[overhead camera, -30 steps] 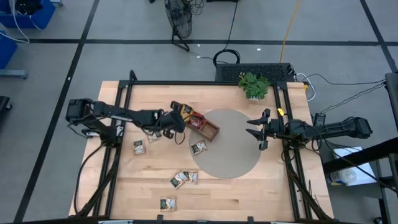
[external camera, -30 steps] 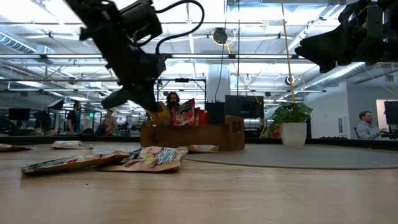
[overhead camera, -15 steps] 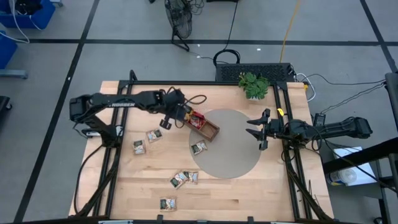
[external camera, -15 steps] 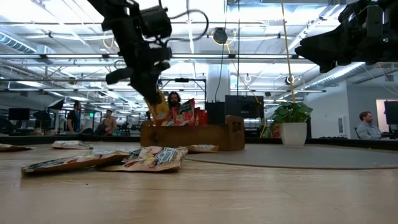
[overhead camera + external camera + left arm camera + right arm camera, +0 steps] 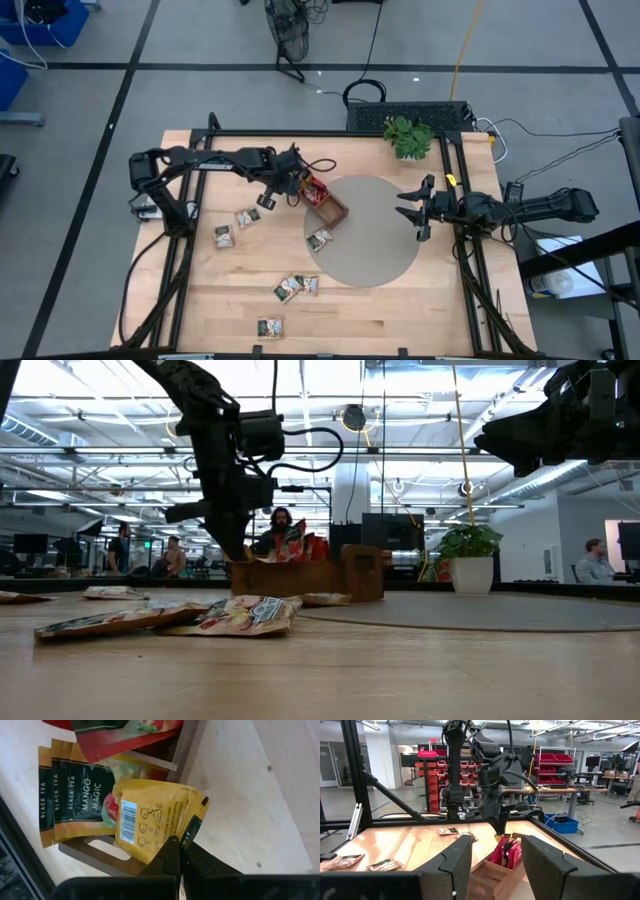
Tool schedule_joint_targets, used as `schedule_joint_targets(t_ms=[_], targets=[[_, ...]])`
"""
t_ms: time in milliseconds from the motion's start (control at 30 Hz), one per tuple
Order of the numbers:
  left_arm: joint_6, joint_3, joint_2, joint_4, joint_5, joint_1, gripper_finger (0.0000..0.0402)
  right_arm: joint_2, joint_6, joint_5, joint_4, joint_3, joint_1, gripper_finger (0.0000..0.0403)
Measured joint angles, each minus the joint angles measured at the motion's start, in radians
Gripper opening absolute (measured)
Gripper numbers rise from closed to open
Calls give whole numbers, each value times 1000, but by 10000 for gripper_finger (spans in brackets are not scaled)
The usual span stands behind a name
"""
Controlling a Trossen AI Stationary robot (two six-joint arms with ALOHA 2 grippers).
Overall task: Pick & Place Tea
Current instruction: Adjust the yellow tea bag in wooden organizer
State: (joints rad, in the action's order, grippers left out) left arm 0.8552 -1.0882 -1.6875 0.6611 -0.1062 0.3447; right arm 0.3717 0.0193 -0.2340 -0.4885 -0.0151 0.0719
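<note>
The left gripper [image 5: 180, 851] is pressed together on one corner of a yellow sachet [image 5: 152, 817], which hangs over the near end of the tray [image 5: 330, 206]. That compartment already holds upright black-and-gold sachets [image 5: 70, 795], and the next one red ones [image 5: 125, 732].

The right gripper [image 5: 413, 211] waits with fingers spread above the grey mat [image 5: 375, 245], well apart from the tray. Loose sachets [image 5: 295, 287] remain on the table [image 5: 400, 305].

Risks, as judged: the grip is on a corner only, so the yellow sachet may twist or slip. The compartment looks crowded; released now, it could catch on the rim or a divider and fall outside, or push its neighbours askew.
</note>
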Motion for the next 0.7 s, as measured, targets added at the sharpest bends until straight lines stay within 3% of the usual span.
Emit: schedule_joint_targets(t_ms=[133, 400, 700], targets=[[0, 0, 10, 1, -45, -14, 2, 0, 0, 0, 0, 0, 0, 155], [62, 0, 9, -32, -291, -48, 12, 0, 0, 0, 0, 0, 0, 155], [160, 0, 9, -97, -373, -94, 4, 0, 0, 0, 0, 0, 0, 155]])
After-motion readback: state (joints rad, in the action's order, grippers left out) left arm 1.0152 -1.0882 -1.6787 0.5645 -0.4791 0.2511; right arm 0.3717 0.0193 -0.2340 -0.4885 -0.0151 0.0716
